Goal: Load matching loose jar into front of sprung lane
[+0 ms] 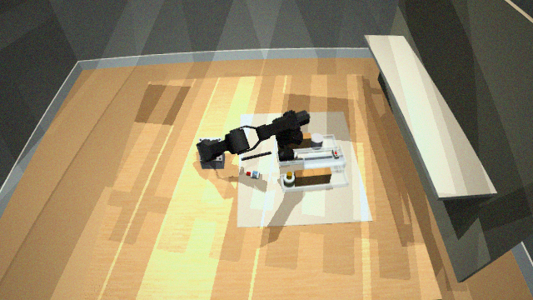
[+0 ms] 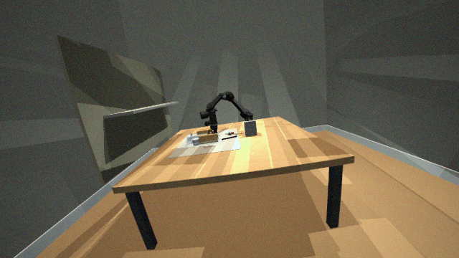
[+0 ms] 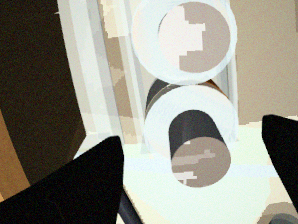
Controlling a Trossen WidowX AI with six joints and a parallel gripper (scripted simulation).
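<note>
Top view, wooden table [image 1: 200, 250] [image 2: 287, 143], pale mat [image 1: 266, 217] [image 2: 229, 146], grey walls [image 1: 166, 25] [image 2: 280, 43], gripper [image 1: 286, 155] [image 2: 214, 131] [image 3: 193, 136] jaws spread

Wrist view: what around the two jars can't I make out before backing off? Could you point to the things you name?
- Front jar [image 3: 160, 117]: foot, hidden beneath its own top, wrist view.
- Rear jar [image 3: 146, 45]: top cut by the wrist view's upper edge.
- Gripper [image 2: 214, 132] [image 3: 193, 136]: fingertips too small, exterior view.

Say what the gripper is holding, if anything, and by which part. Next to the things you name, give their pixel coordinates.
Nothing is held: the gripper [image 3: 193, 136] is open, its fingers standing clear on both sides of the dark-capped jar [image 3: 192, 115].
</note>
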